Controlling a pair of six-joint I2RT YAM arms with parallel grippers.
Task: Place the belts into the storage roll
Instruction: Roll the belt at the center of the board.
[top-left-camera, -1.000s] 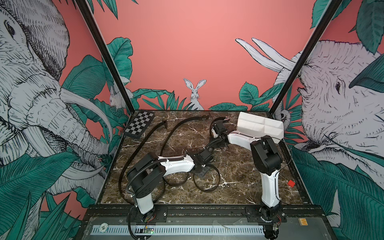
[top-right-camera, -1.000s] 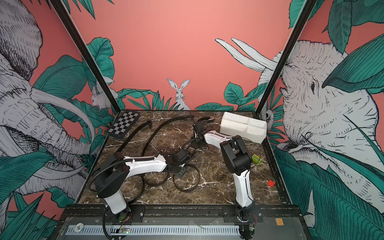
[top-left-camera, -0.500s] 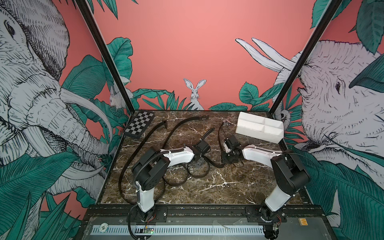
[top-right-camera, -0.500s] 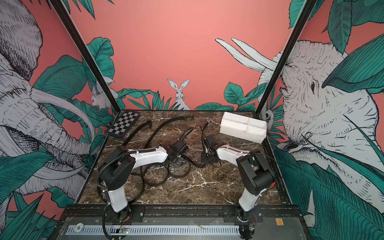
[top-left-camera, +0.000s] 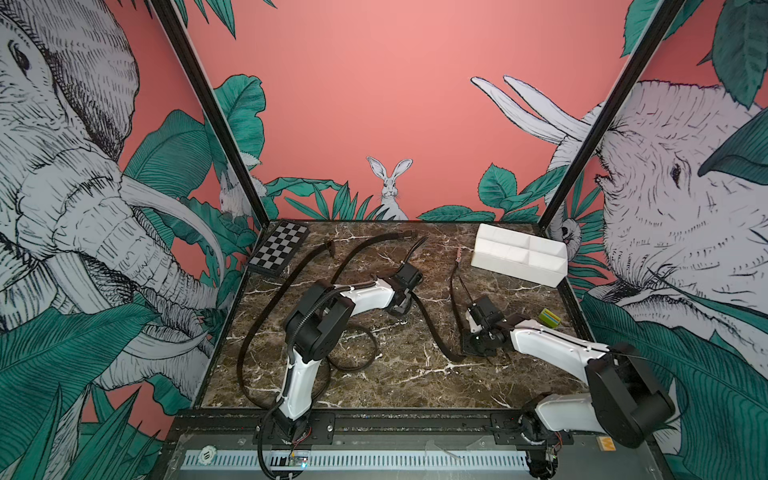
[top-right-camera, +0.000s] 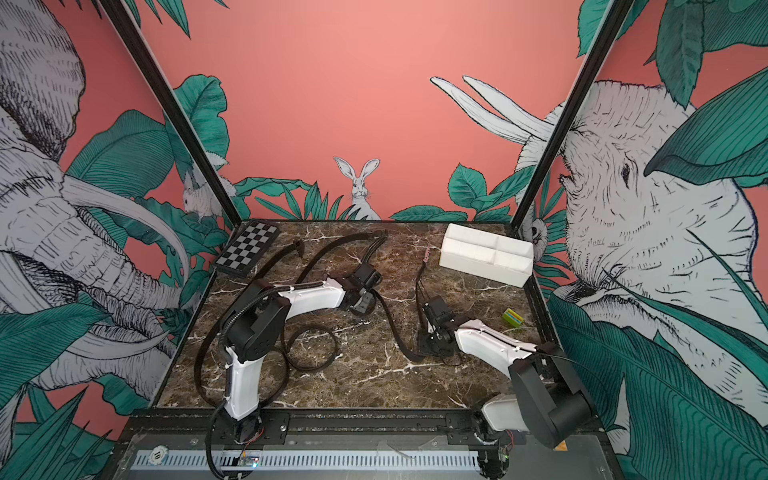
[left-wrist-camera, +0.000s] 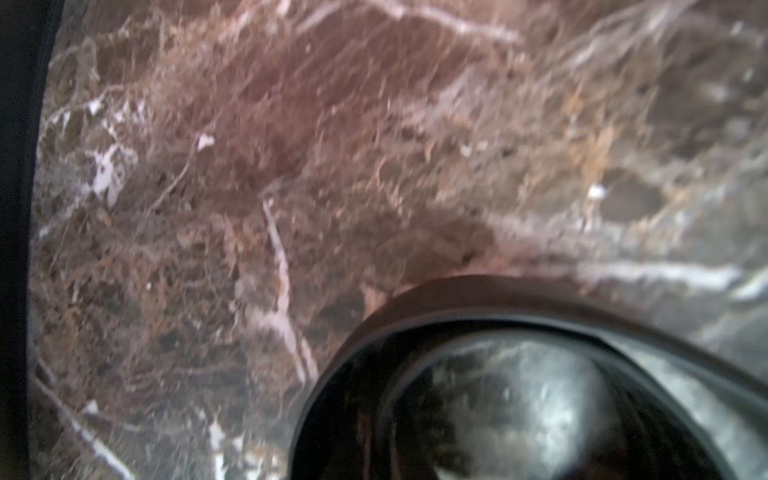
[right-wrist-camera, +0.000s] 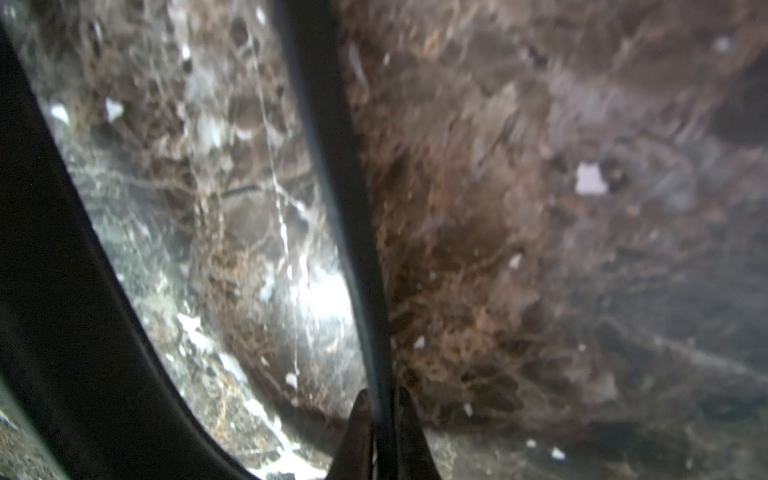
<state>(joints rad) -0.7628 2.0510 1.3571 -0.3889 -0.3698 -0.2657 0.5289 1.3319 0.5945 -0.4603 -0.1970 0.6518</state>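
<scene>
Blurred, cropped views
The belt loop (left-wrist-camera: 478, 307) is smeared; the right claw (right-wrist-camera: 376, 419) and its belt (right-wrist-camera: 332, 166) are cut by the edge.

Black belts (top-left-camera: 432, 332) sprawled, one looped, apparently all outside white storage roll (top-left-camera: 515, 272).

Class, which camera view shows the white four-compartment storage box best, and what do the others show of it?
Both top views: the storage box sits whole at the far right corner of the table, four compartments visible and empty. The wrist views show none of it, only table and belt.
</scene>
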